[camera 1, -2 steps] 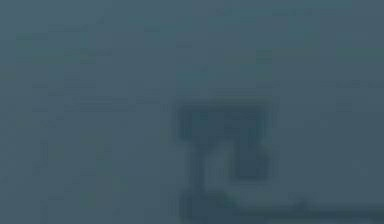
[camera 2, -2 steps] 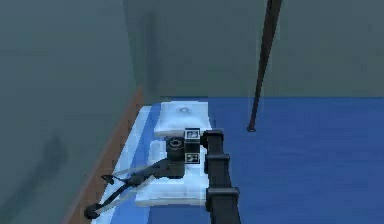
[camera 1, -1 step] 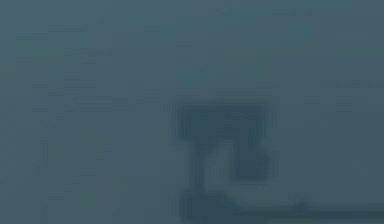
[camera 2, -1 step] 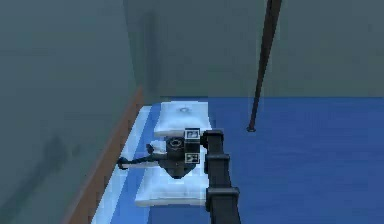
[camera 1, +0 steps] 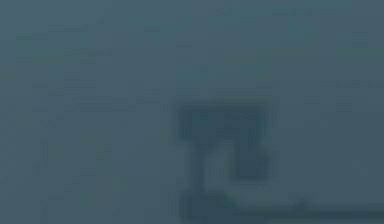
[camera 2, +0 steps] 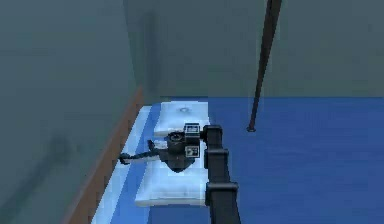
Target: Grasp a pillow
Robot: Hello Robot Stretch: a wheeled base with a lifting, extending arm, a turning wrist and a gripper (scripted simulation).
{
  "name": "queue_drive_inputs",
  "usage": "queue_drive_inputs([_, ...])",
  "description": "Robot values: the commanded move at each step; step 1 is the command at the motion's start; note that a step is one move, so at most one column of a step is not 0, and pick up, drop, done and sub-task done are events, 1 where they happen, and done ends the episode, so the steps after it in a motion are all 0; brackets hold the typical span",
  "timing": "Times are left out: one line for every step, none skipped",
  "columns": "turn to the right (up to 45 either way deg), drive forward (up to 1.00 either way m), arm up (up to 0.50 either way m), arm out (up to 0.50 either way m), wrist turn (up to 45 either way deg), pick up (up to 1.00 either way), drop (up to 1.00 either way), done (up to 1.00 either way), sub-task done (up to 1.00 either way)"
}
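Seeing the hand (camera 2: 130,156) out over the blue bed (camera 2: 300,160) in the arm side view. The far pillow (camera 2: 183,108) sits at its 1 o'clock, the near pillow (camera 2: 170,188) at 5 o'clock. We can't tell whether the hand holds anything. A dark pole (camera 2: 264,60) stands at 2 o'clock.

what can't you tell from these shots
- Whether the gripper holds anything: arm side view, the near pillow lies behind it.
- The near pillow's right part: arm side view, covered by the arm.
- The dark pole's top: cut off by the arm side view's top edge.
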Motion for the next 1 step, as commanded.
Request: queue_drive_inputs([0.0, 0.0, 0.0, 0.0, 36.0, 0.0, 0.0, 0.0, 0.0])
